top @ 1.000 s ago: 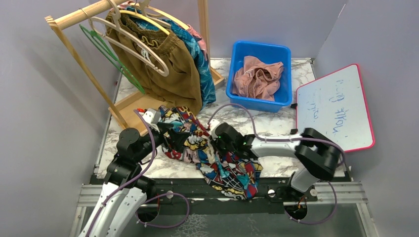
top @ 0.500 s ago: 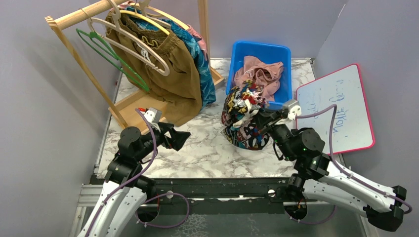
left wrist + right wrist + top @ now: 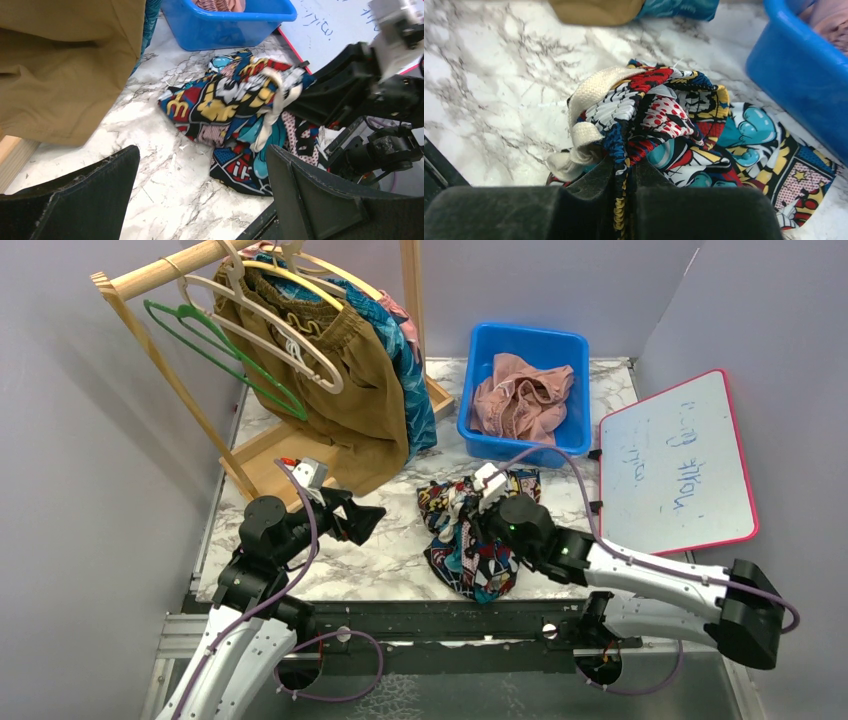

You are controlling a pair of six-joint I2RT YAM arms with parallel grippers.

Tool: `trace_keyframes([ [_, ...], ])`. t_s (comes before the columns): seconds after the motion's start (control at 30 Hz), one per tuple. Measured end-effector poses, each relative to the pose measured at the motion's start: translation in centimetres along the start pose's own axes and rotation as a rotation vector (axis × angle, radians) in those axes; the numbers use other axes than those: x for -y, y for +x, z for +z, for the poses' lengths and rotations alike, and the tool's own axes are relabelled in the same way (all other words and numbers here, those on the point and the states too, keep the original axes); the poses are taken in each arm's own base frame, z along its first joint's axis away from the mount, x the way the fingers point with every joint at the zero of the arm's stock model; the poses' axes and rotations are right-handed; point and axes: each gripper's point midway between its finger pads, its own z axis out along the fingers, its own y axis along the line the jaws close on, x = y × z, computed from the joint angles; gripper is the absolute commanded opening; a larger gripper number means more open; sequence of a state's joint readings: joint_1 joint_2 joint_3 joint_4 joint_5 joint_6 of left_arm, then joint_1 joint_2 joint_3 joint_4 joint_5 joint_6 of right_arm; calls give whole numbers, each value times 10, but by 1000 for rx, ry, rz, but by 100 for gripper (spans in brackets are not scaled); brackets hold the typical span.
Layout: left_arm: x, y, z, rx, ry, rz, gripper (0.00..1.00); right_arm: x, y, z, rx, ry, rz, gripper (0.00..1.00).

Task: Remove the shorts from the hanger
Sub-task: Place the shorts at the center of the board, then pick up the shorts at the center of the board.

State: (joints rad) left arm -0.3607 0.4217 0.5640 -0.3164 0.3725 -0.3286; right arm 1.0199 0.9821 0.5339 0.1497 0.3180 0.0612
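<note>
**Comic-print shorts pinched on the surface, short of the bin**

The right hand (image 3: pixel 624 167) was clamped almost fully shut on a gathered fold of the soft, multicolour comic-print shorts (image 3: pixel 684 125). They lay bunched on the white marbled surface (image 3: pixel 400 550), just in front of the blue plastic bin (image 3: pixel 520 445) and off any hanger. Their cream ribbed waist tie (image 3: pixel 591 90) looped loose beside the grip. The left hand (image 3: pixel 200 170) stood wide open and held nothing, near the hem of the olive-brown shorts (image 3: pixel 350 390) hanging on the wooden rack (image 3: pixel 160 275).

The pinch took only a narrow ridge of limp cloth, so a quick lift could probably have let it slide free. The trailing fabric or tie might also have caught the bin's hard rim, spilling the shorts outside rather than beside the crumpled dusty-pink shorts (image 3: pixel 520 395) within.
</note>
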Motion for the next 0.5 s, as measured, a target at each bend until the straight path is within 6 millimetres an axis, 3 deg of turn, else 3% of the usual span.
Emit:
trace_keyframes([
  [0.1,0,0,0,-1,0,-1,99,-8,16,9,-120,-16,2,56],
  [0.23,0,0,0,-2,-1,-1,99,-9,1,14,-144,8,32,86],
  [0.33,0,1,1,-3,-1,-1,99,0,6,19,-183,87,69,100],
  [0.5,0,1,1,-3,-1,-1,99,7,58,27,-357,168,110,100],
])
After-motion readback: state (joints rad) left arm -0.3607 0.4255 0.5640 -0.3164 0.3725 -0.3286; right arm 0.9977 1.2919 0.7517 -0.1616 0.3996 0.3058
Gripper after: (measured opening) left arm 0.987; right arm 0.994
